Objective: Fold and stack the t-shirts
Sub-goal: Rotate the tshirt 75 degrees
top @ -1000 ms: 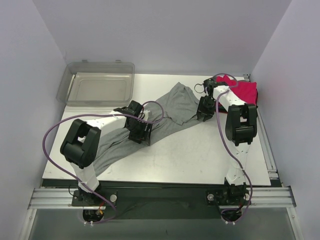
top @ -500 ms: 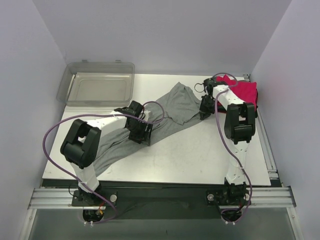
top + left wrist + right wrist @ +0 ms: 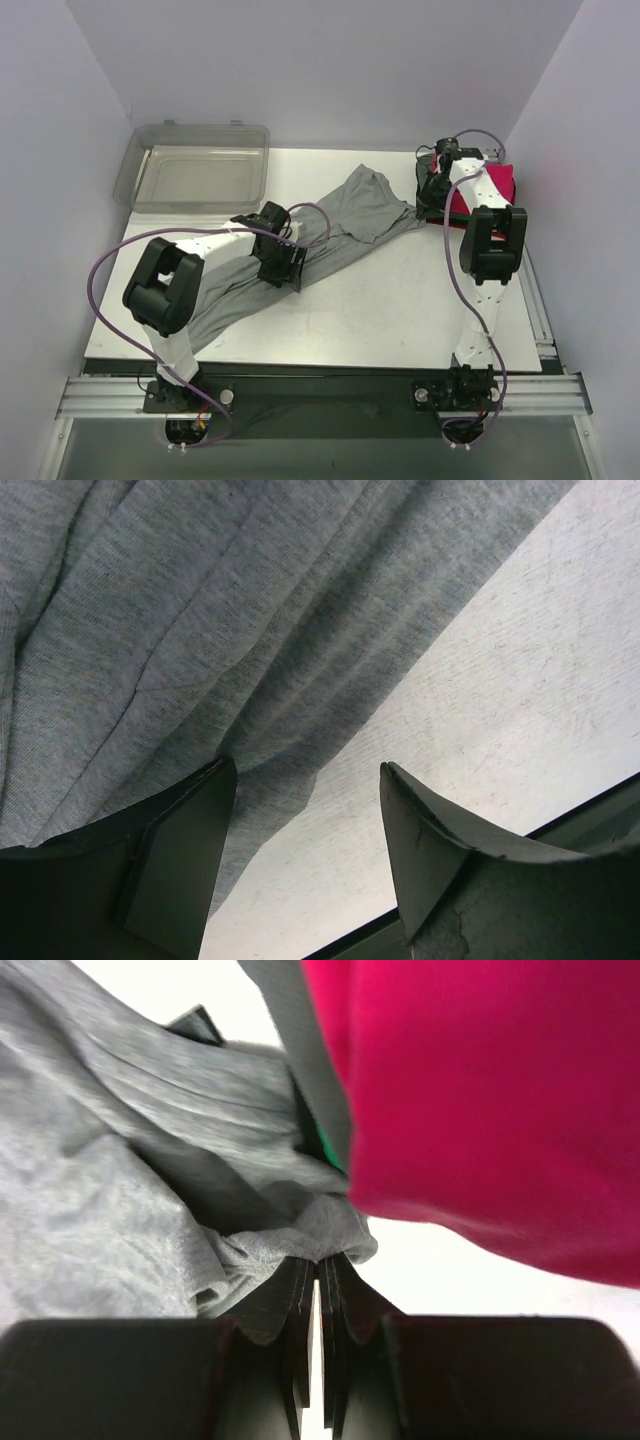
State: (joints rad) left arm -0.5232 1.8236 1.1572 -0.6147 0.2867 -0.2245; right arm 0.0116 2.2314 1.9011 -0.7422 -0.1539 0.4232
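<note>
1. At the near edge, an aluminium rail (image 3: 330,395) carries both arm bases, and purple cables (image 3: 98,280) loop up from them.
2. The table (image 3: 400,300) is white and matte, with fine scratches.
3. The left gripper (image 3: 307,775) is spread wide just above the edge of the grey t-shirt (image 3: 200,630). One finger is over cloth, the other over bare table, and it grips nothing.
4. This grey t-shirt lies crumpled in a diagonal band from near left to far right.
5. The right gripper (image 3: 318,1260) is pressed together, pinching a small fold of the grey t-shirt, just beside the pink-red shirt (image 3: 480,1090). A green cloth (image 3: 333,1155) peeks out beneath.
6. The pink-red shirt lies at the far right corner.
7. A clear plastic bin (image 3: 200,165) stands at the far left corner.
8. Pale lilac walls (image 3: 330,60) close three sides.
</note>
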